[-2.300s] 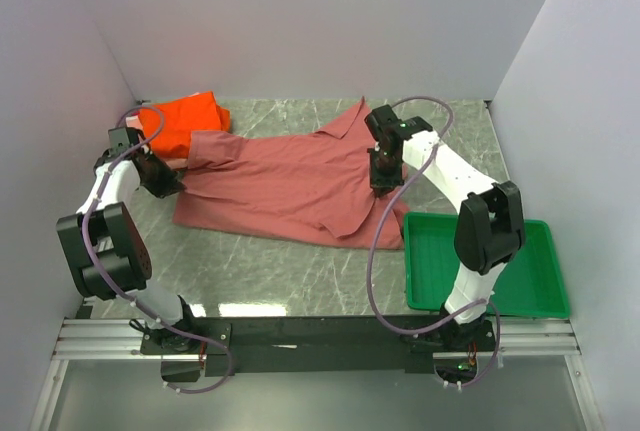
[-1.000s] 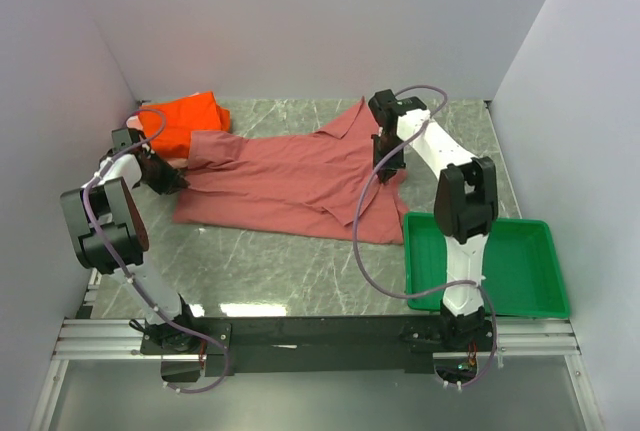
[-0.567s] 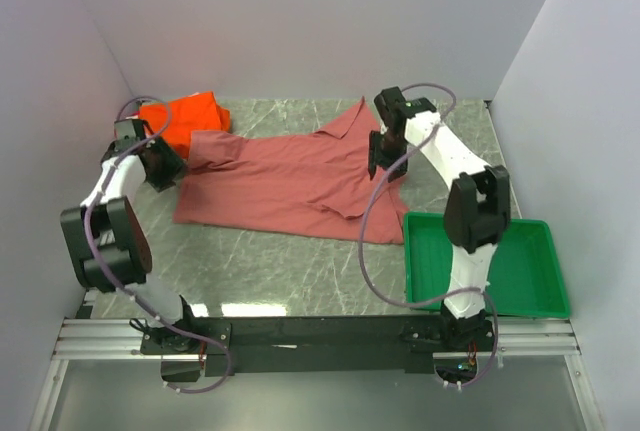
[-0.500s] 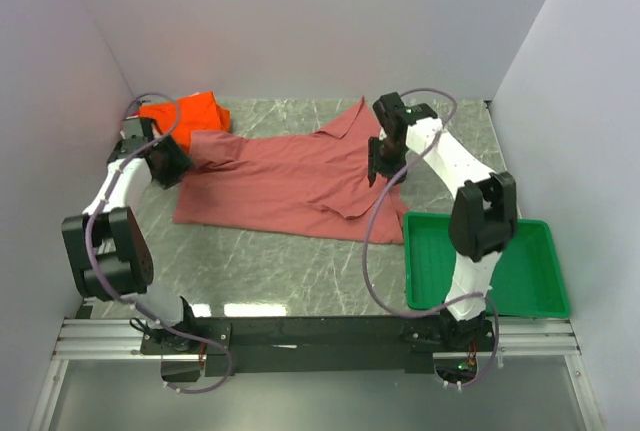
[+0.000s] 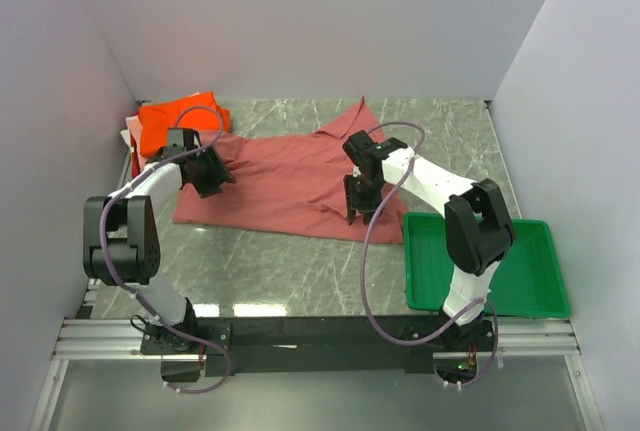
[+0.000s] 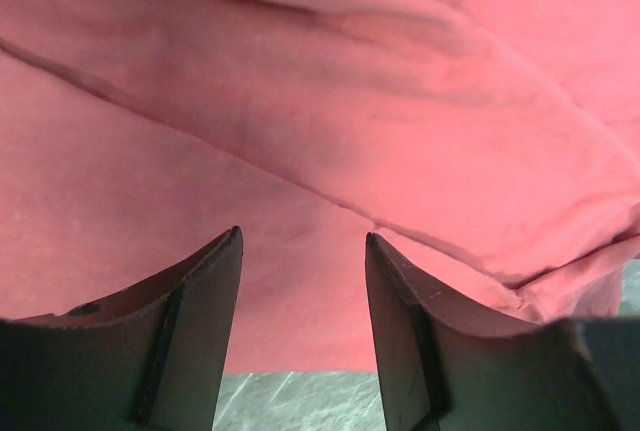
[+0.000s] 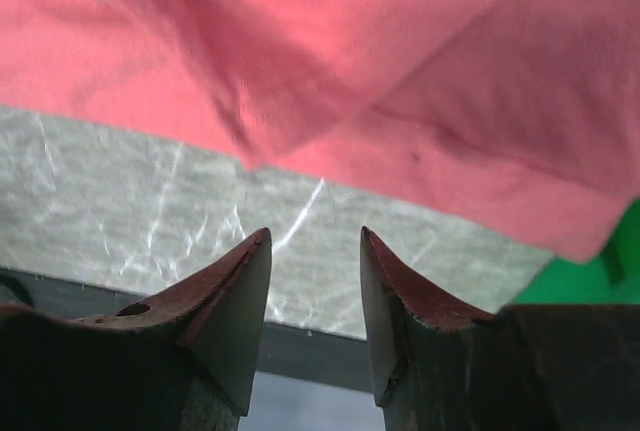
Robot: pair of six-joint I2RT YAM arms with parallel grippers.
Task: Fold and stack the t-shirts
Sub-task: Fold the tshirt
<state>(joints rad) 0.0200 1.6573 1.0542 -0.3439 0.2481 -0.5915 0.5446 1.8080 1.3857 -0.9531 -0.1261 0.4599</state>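
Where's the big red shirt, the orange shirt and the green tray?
big red shirt (image 5: 285, 179): top view, middle of its spread-out body.
orange shirt (image 5: 172, 117): top view, its upper face.
green tray (image 5: 535, 269): top view, bare floor inside.

light: bright, even | shadows: soft | right wrist view: perhaps slightly blurred
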